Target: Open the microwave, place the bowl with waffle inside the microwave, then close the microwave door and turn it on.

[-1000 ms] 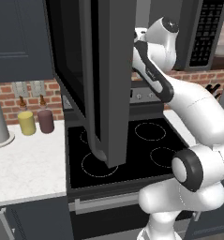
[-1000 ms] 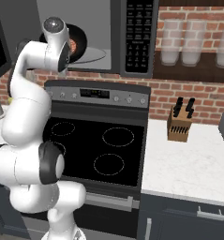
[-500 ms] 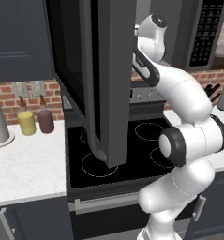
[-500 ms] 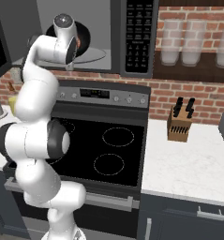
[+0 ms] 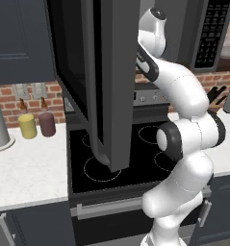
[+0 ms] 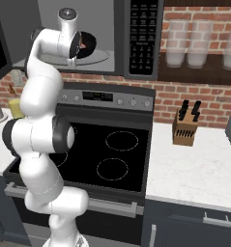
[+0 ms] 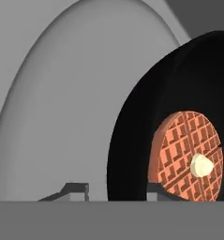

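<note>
The microwave (image 6: 138,38) hangs above the stove with its pale grey cavity exposed. Its door (image 5: 111,81) is swung wide to the left, edge-on in the left base view. My arm reaches up into the cavity. The black bowl (image 6: 89,44) with the orange-brown waffle (image 7: 179,150) is inside, over the round grey turntable (image 7: 62,93). My gripper (image 7: 115,190) straddles the bowl's (image 7: 130,140) near rim: one fingertip (image 7: 77,189) stands off outside it, the other sits inside by the waffle. The jaws are open, with a gap to the rim. The gripper (image 6: 79,47) sits left of the bowl.
The black four-burner stove (image 6: 112,149) lies below. The open door overhangs its left burners. A knife block (image 6: 184,128) stands on the right counter, with jars (image 6: 196,46) on the shelf above. A yellow jar (image 5: 27,126) and a maroon jar (image 5: 46,124) stand on the left counter.
The fingers have spread apart at the bowl's rim. The hand has pushed a little further up and into the cavity with the bowl.
</note>
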